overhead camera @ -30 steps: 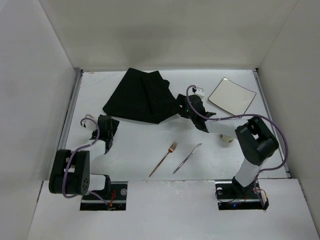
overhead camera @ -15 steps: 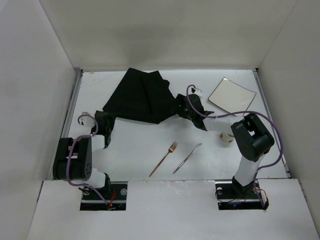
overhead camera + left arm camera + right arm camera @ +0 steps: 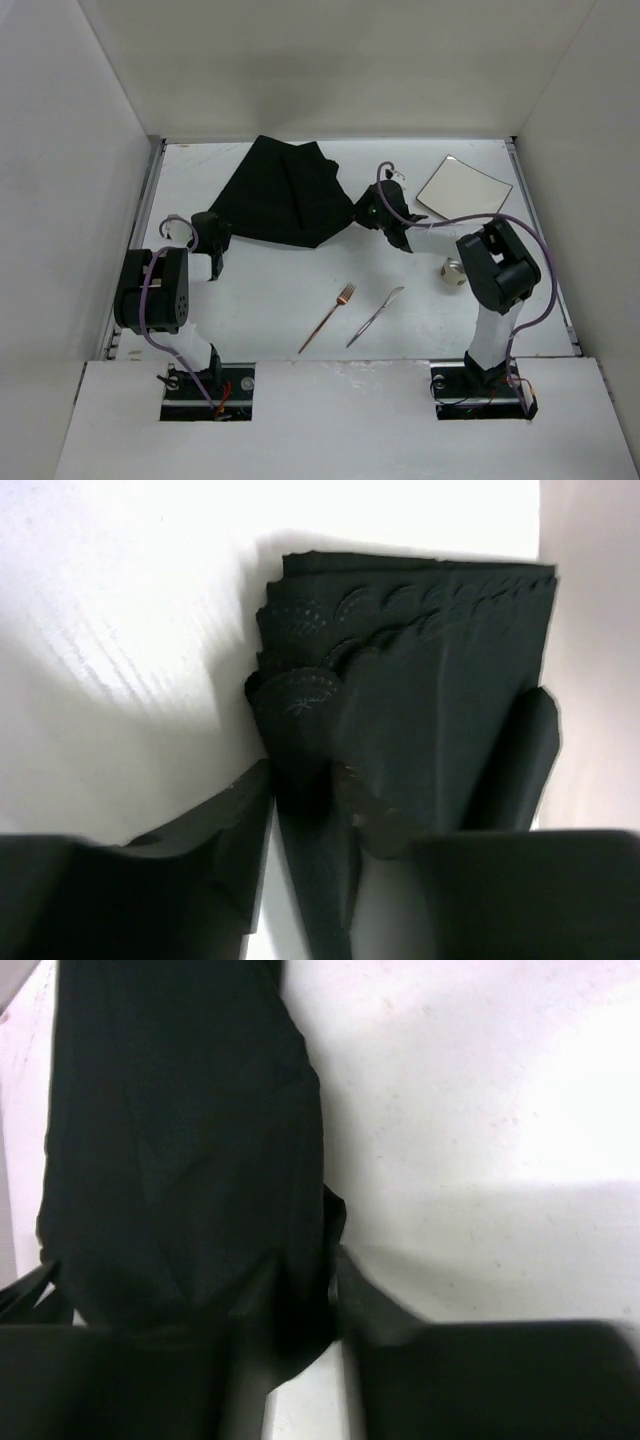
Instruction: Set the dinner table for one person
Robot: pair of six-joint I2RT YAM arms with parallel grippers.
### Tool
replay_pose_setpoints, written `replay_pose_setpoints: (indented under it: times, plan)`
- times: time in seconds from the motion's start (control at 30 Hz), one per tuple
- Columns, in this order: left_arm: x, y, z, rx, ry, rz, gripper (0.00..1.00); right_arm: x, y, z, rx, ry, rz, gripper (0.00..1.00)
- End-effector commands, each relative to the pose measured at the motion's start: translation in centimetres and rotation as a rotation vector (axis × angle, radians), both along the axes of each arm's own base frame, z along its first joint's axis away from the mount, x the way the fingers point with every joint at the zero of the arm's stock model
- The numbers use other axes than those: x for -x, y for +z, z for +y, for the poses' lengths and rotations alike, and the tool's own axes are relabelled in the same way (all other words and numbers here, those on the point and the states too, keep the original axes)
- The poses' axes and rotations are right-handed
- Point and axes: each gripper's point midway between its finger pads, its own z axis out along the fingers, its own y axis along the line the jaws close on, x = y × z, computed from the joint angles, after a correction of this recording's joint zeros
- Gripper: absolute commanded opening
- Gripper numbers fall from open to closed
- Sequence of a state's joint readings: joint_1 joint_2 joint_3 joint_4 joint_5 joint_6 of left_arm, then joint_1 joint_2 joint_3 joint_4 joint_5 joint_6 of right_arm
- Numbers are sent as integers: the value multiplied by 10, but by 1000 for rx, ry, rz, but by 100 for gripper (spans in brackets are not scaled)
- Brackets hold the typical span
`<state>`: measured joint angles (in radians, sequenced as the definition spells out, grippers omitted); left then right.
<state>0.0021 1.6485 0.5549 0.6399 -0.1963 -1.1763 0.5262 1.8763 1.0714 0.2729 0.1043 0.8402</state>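
The dinner table [image 3: 270, 290] is a large white surface. A crumpled black cloth mat [image 3: 280, 190] lies at its back centre. My left gripper [image 3: 212, 226] is shut on the mat's near-left corner; the left wrist view shows its scalloped edge [image 3: 300, 695] pinched between the jaws of the left gripper [image 3: 310, 805]. My right gripper [image 3: 362, 213] is shut on the mat's near-right corner, and the right wrist view shows the black cloth [image 3: 180, 1140] bunched between the jaws of the right gripper [image 3: 300, 1305]. A square pale plate [image 3: 463, 188] lies at the back right.
A copper fork [image 3: 328, 318] and a silver knife [image 3: 375, 315] lie side by side near the front centre. A small pale cup [image 3: 455, 272] stands beside the right arm, partly hidden. Metal rails [image 3: 140, 230] edge the table, and white walls enclose it.
Both arms have moved in toward the mat's near corners, and both grippers went from open to shut on the cloth. Fork, knife and plate have not moved.
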Motion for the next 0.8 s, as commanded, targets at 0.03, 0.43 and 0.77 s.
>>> replay_pose_setpoints:
  times: [0.03,0.43,0.77]
  plan:
    - [8,-5,0,-11,-1,19,15,-15,77,4,-117,-20,-185,16]
    - [26,-9,-14,-37,-19,21,3,124,42,-88,228,-333,-101,14]
    - [80,12,-19,-65,-44,-26,9,126,20,-96,206,-263,-63,80]
